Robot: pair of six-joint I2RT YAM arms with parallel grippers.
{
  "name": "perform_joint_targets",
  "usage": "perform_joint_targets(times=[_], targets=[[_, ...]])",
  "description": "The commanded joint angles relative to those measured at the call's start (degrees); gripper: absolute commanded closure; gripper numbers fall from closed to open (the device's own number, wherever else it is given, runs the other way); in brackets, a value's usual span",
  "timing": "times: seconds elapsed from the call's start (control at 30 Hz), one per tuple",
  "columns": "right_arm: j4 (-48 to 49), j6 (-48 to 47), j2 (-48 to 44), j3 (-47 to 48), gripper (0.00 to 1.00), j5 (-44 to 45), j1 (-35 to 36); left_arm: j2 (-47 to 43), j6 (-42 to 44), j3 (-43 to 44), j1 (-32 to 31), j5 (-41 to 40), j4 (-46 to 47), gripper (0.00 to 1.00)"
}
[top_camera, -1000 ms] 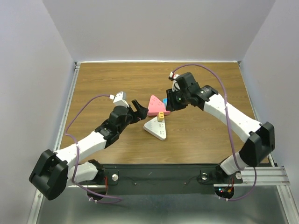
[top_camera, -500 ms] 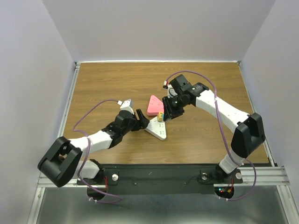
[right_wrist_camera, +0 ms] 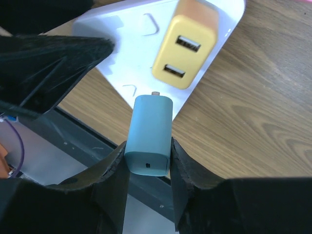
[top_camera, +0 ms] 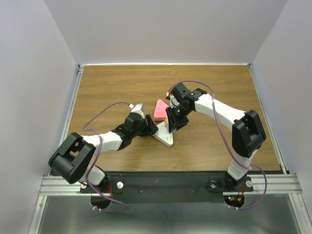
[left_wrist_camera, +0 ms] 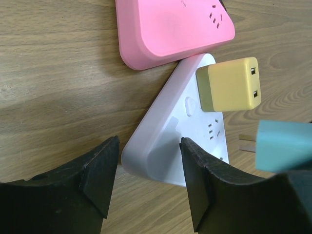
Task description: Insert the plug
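The blue plug (right_wrist_camera: 148, 132) is clamped in my right gripper (right_wrist_camera: 148, 155), which is shut on it, prongs aimed at the top face of the white triangular socket block (right_wrist_camera: 122, 39). From the left wrist the blue plug (left_wrist_camera: 285, 145) hovers just above that white block (left_wrist_camera: 195, 139). A yellow plug (left_wrist_camera: 229, 85) sits in the block's far end. My left gripper (left_wrist_camera: 148, 170) is open and straddles the block's near corner, with a gap at the left finger. In the top view, left gripper (top_camera: 150, 127) and right gripper (top_camera: 170, 122) meet over the white block (top_camera: 165, 138).
A pink triangular socket block (left_wrist_camera: 170, 29) lies against the white one's far side, also visible as the pink block (top_camera: 159, 109) in the top view. The wooden table (top_camera: 107, 87) has a raised rim and grey walls around it. Purple cables loop over both arms.
My left gripper moved down to the white block and its jaws narrowed around the corner. The right arm carried the blue plug left and down over the white block.
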Motion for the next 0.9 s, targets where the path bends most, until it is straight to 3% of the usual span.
perform_joint_targets(times=[0.0,0.53,0.87], targets=[[-0.4,0.3,1.1,0.9,1.0,1.5,0.4,0.5,1.0,2.4,0.2,1.4,0.1,0.38],[-0.5,2.8,6.8,4.6,1.0,4.1,0.3,2.2,1.6,4.0,0.2,3.9,-2.5,0.42],[-3.0,4.3,8.7,6.2,1.0,6.2,0.3,2.3,1.6,3.8,0.2,5.2,-2.8,0.5]])
